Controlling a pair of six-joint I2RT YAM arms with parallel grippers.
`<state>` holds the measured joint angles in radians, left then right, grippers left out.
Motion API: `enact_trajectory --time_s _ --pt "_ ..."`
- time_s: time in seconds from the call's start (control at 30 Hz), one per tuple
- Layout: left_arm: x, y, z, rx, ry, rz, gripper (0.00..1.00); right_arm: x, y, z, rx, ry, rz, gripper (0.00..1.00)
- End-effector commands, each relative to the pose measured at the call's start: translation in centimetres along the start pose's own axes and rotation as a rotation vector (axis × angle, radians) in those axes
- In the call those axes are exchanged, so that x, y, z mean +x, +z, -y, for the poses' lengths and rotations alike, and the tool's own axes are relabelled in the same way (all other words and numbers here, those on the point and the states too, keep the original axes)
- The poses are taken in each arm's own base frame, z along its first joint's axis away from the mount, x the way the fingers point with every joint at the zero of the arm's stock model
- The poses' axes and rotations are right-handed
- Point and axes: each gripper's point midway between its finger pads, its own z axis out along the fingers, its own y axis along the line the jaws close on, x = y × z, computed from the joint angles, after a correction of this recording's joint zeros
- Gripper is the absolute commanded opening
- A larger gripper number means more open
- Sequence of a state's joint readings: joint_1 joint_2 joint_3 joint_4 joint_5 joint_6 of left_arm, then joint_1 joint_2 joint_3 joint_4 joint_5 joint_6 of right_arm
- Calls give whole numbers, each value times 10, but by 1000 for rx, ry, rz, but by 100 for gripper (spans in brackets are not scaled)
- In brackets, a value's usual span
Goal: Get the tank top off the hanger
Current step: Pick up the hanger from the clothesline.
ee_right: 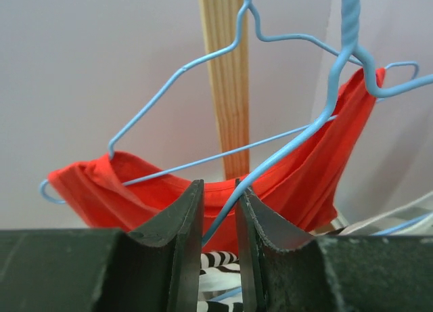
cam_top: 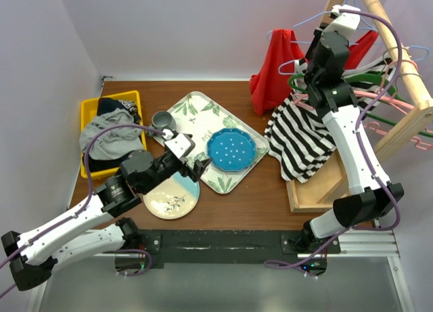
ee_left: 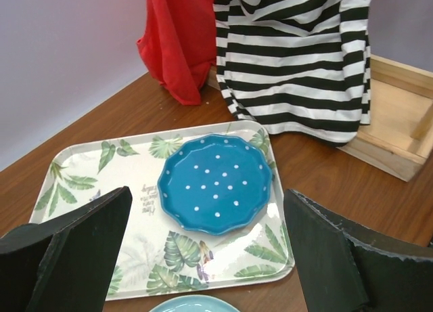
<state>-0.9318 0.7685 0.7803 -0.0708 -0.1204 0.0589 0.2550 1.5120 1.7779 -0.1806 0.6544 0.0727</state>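
Blue hanger [ee_right: 348,14] wire pinched by right gripper [ee_right: 218,224]; red tank top [ee_right: 298,170] draped just beyond; left gripper [ee_left: 206,217] spread wide, well apart.

The left arm [cam_top: 67,231] lies low across the lower left of the top view. Its left gripper [cam_top: 201,164] is near frame centre, jaws spread wide. The right arm [cam_top: 348,132] rises from lower right to upper right, and the right gripper [ee_right: 220,190] holds its jaws nearly together, with only a narrow slit between them.

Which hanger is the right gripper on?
The light-blue wire hanger holding the black-and-white striped top; its wire passes between the right gripper's fingers. The green hanger and pink hanger hang clear.
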Motion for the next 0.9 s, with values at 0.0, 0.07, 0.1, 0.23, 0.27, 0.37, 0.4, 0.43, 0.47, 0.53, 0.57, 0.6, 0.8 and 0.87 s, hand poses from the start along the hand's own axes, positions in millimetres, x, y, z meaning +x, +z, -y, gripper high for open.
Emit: enact_trajectory --time_s 0.0,0.07,0.1,0.23,0.27,0.37,0.4,0.43,0.47,0.53,0.57,0.6,0.8,0.87 --pt "-38 11 -22 -126 -43 68 100 -51 -25 -3 -99 152 93 26" --pt "-55 13 -28 -154 -36 93 100 -58 -32 -6 -135 195 103 25" --pt "-65 17 -30 -163 -38 123 100 -61 -36 -10 -165 210 103 25" --pt "-118 23 -39 -192 -14 235 100 -65 -51 -16 -239 281 91 25" --pt "-127 26 -38 -186 -7 250 100 -67 -57 -14 -250 295 94 25" --pt "-161 38 -30 -130 40 308 100 -69 -67 -17 -288 335 87 22" --pt "-174 47 -23 -88 55 330 99 -74 -72 -13 -294 350 94 22" --pt "-180 51 -19 -68 74 335 98 -76 -76 -15 -312 368 93 21" --pt "-186 57 -15 -42 86 340 98 -75 -79 -15 -320 377 89 21" --pt "-197 75 -1 34 121 341 96 -79 -88 -19 -365 411 87 20" --pt "-200 81 3 54 129 339 96 -77 -90 -22 -388 419 77 20" --pt "-204 94 10 86 139 337 95 -78 -94 -24 -406 432 76 19" --pt "-208 139 24 139 168 333 93 -81 -104 -27 -451 463 79 18" --pt "-200 158 26 146 181 314 90 -84 -105 -27 -459 466 94 18"
